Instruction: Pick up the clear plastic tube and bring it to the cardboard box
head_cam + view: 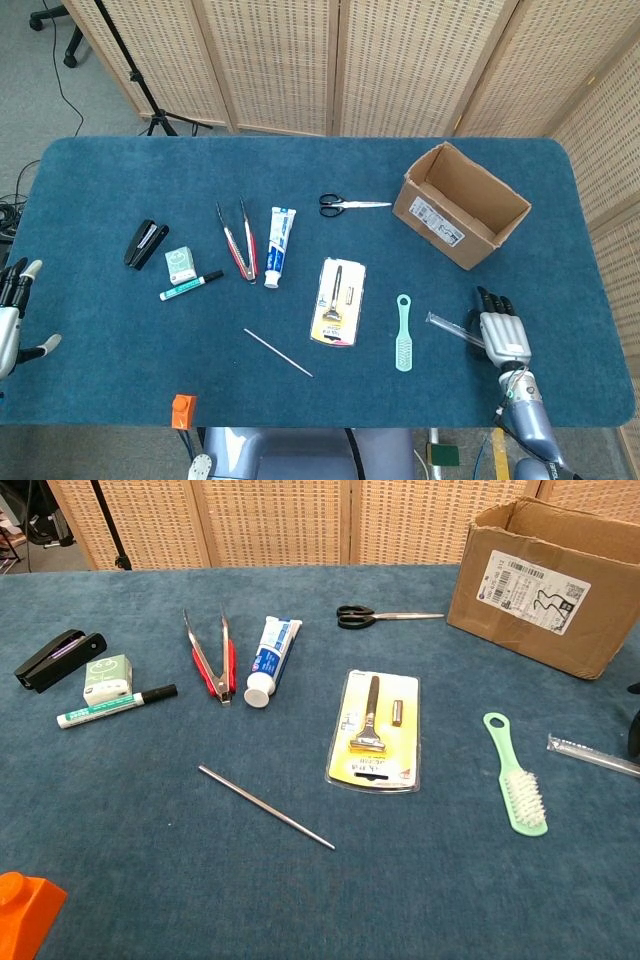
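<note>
Over clear plastic tube (448, 324): right robot hand (503, 334), fingers extended, tube flat

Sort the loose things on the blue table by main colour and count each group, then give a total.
Green: 3 – mint brush, mint box, green marker
Black: 2 – stapler, scissors
Red: 1 – tongs
White: 1 – toothpaste tube
Yellow: 1 – razor pack
Silver: 1 – metal rod
Clear: 1 – plastic tube
Brown: 1 – cardboard box
Orange: 1 – block
Total: 12
</note>
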Controlling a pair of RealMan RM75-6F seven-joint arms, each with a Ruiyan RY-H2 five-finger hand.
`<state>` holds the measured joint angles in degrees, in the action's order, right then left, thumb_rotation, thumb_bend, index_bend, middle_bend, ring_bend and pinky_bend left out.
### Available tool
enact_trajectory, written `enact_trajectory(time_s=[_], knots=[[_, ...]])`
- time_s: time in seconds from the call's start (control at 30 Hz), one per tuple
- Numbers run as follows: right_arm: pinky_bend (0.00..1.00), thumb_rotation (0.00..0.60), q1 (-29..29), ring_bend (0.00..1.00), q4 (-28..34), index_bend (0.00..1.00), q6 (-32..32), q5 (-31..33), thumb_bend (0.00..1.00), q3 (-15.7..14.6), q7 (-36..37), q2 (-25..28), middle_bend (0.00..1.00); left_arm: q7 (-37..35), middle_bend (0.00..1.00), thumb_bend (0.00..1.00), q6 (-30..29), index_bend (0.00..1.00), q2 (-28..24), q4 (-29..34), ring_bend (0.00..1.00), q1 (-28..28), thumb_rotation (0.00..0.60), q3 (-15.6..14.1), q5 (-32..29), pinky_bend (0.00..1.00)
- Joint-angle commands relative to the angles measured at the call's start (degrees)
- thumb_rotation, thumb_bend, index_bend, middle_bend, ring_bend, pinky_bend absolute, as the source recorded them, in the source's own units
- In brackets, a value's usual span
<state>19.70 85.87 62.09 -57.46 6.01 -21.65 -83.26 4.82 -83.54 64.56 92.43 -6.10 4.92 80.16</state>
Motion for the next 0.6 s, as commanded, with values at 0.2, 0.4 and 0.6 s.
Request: enact_trajectory(time_s=[0.2,0.4,0.6], knots=[[0.0,0.6,0.5,0.0,-1.8,0.46,-0.8,0.9,0.36,-0.1,-0.3,-1.1,0.0,0.2,0.0,0.0,0.3,0.0,0.1,-0.1,0.0,-0.2,0.6,0.1,-0.3,0.0],[0.0,0.6,1.0,0.0,-3.2,0.56,-1.2,1.3,0.41,-0.1,-0.7,-1.8,0.0,0.3,0.0,0.0,0.6,0.0,0.1,-0.1,0.0,-0.3,0.6,0.2,-0.6,0.0],[0.0,0.6,0.7,0.0,-4.1,0.68,0.6,-0.2,0.45,-0.2,-0.5,-2.5,0.0,0.3,0.0,0.0,0.8,0.0,0.1,-0.1,0.0,-0.4,0.6,0.1,-0.8,0.0]])
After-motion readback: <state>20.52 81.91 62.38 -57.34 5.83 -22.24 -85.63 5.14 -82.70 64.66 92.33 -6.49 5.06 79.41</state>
